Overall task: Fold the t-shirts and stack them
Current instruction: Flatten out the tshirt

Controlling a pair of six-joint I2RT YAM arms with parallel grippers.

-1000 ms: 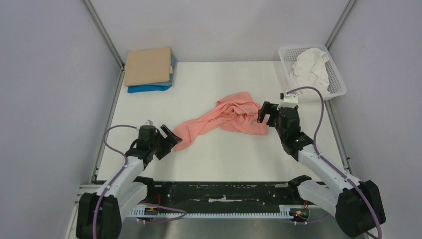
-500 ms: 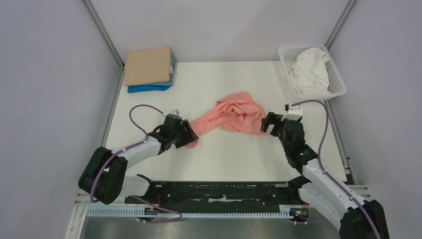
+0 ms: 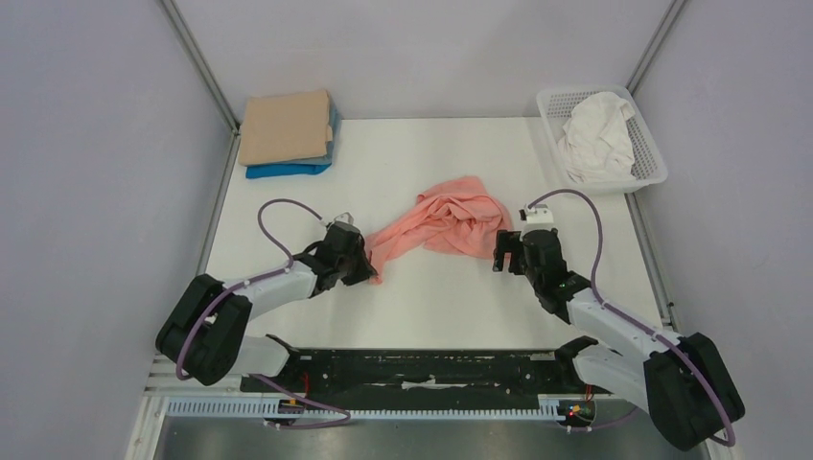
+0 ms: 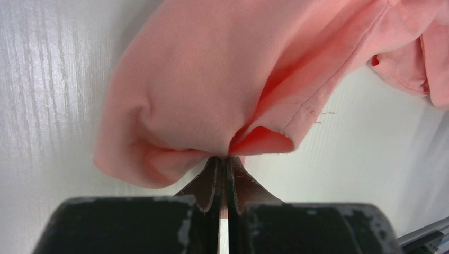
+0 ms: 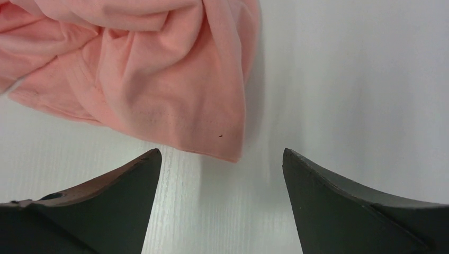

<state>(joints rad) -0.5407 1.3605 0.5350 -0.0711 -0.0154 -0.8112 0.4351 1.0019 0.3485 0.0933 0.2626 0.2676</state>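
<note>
Crumpled salmon-pink t-shirt (image 3: 446, 222), unfolded

A white plastic lattice basket (image 3: 653, 163) stands at the far right corner of the white desk (image 3: 431, 153), beside grey walls (image 3: 96, 144).

Five t-shirts (salmon-pink (image 3: 446, 222), white (image 3: 596, 134), tan (image 3: 285, 126), grey-blue (image 3: 288, 171), bright blue), one basket (image 3: 654, 169), two claws: left claw (image 3: 371, 267), right claw (image 3: 507, 249).

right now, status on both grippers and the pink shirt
Left gripper shut on salmon-pink shirt, end pinched. Right gripper open, short of the other corner. Shirt crumpled, unfolded. Nothing blocking.
</note>
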